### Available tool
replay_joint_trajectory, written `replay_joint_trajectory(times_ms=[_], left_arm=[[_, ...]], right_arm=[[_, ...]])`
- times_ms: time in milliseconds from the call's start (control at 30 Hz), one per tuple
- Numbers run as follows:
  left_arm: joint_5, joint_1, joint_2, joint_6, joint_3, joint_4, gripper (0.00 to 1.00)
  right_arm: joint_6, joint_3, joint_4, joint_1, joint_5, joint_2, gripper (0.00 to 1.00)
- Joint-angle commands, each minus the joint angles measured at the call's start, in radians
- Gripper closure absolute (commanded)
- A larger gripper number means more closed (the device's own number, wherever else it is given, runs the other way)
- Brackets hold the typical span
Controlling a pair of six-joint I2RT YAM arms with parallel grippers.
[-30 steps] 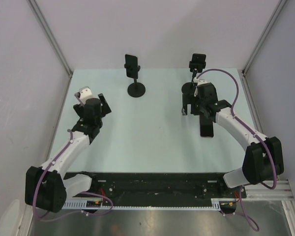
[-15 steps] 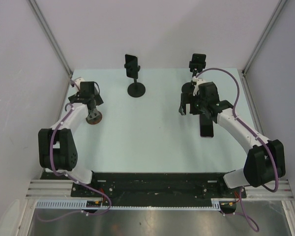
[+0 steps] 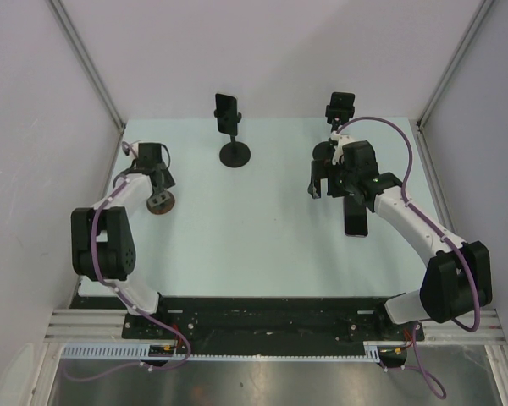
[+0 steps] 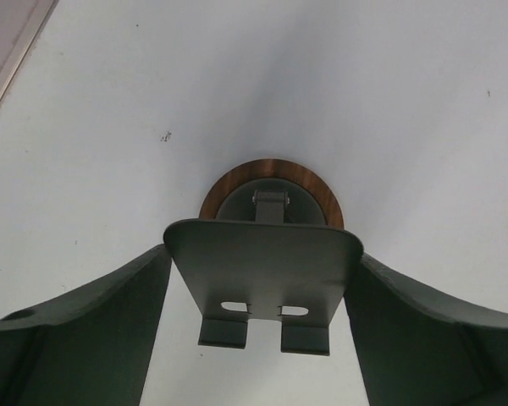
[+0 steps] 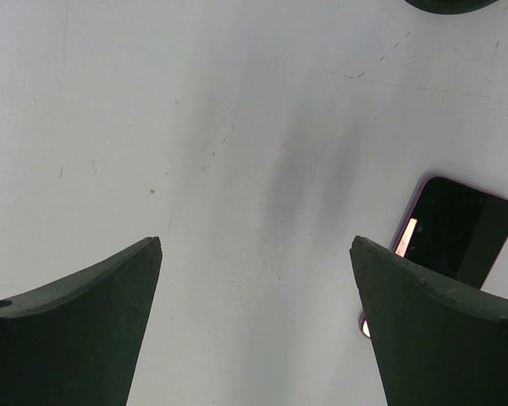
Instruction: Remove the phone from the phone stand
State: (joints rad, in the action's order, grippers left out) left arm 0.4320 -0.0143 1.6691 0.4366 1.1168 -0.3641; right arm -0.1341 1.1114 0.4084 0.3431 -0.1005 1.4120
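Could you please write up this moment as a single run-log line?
left hand straddles empty stand, grip unclear | right hand open | phone flat on table, off stand

Bright, even light falls from overhead in the top view, washing the walls pale and leaving only faint, soft-edged shadows under the arms on the table [image 3: 262,237]; the view is sharp to its corners. In the left wrist view a broad grey shadow spreads over the table's upper middle, the phone stand [image 4: 262,262] is crisp, and the left fingers [image 4: 59,338] are dark and slightly soft. In the right wrist view a diffuse shadow band runs down the centre, the phone [image 5: 461,233] carries a bright glare streak, and the right fingers [image 5: 68,338] blur.
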Motion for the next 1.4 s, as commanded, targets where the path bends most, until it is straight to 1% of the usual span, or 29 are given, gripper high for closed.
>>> replay_joint_trajectory(times_ms=[0,67,100,200,300,333,400,433,567,633,733,833,867,933,967,1033,1200,1300,1367], left_arm=[[-0.015,-0.015,0.020,-0.055,0.060,0.007,0.26],[-0.035,-0.022,0.030,-0.081,0.070,0.020,0.36],[-0.045,-0.024,0.032,-0.093,0.075,0.027,0.48],[-0.071,-0.038,0.050,-0.159,0.098,0.056,0.63],[-0.139,-0.064,0.087,-0.264,0.147,0.096,0.68],[-0.159,-0.076,0.099,-0.335,0.164,0.106,0.69],[-0.185,-0.087,0.148,-0.406,0.230,0.114,0.69],[-0.211,-0.096,0.165,-0.471,0.253,0.117,0.69],[-0.300,-0.128,0.236,-0.579,0.363,0.117,0.69],[-0.367,-0.145,0.271,-0.614,0.385,0.116,0.69],[-0.397,-0.147,0.294,-0.644,0.396,0.116,0.64],[-0.401,-0.147,0.287,-0.647,0.371,0.117,0.43],[-0.403,-0.147,0.284,-0.648,0.359,0.116,0.29],[-0.404,-0.147,0.271,-0.645,0.350,0.116,0.17],[-0.415,-0.147,0.253,-0.639,0.344,0.117,0.09],[-0.420,-0.147,0.233,-0.624,0.341,0.117,0.01],[-0.424,-0.147,0.164,-0.592,0.360,0.117,0.00],[-0.470,-0.139,0.100,-0.570,0.371,0.117,0.00],[-0.495,-0.115,0.066,-0.564,0.386,0.117,0.00]], right_arm=[[0.022,0.019,-0.040,-0.003,-0.021,-0.007,0.00],[0.025,0.019,-0.037,-0.004,-0.019,-0.010,0.00],[0.028,0.018,-0.036,-0.003,-0.019,-0.010,0.00],[0.033,0.018,-0.029,-0.001,-0.013,-0.011,0.00],[0.040,0.019,-0.022,0.000,-0.007,-0.021,0.00],[0.047,0.018,-0.022,0.000,-0.007,-0.019,0.00],[0.051,0.018,-0.020,0.004,-0.005,-0.019,0.00],[0.053,0.018,-0.020,0.004,-0.007,-0.019,0.00],[0.073,0.018,-0.017,0.022,-0.005,-0.010,0.00],[0.080,0.019,-0.013,0.034,0.002,-0.002,0.00],[0.083,0.018,-0.010,0.046,0.016,0.005,0.00],[0.085,0.018,-0.013,0.059,0.022,0.015,0.00],[0.087,0.019,-0.014,0.063,0.022,0.016,0.00],[0.087,0.018,-0.022,0.068,0.022,0.016,0.00],[0.088,0.019,-0.025,0.069,0.022,0.019,0.00],[0.093,0.019,-0.034,0.073,0.021,0.022,0.00],[0.100,0.019,-0.049,0.071,0.015,0.027,0.00],[0.103,0.018,-0.048,0.074,0.021,0.021,0.00],[0.109,0.018,-0.043,0.079,0.027,0.019,0.00]])
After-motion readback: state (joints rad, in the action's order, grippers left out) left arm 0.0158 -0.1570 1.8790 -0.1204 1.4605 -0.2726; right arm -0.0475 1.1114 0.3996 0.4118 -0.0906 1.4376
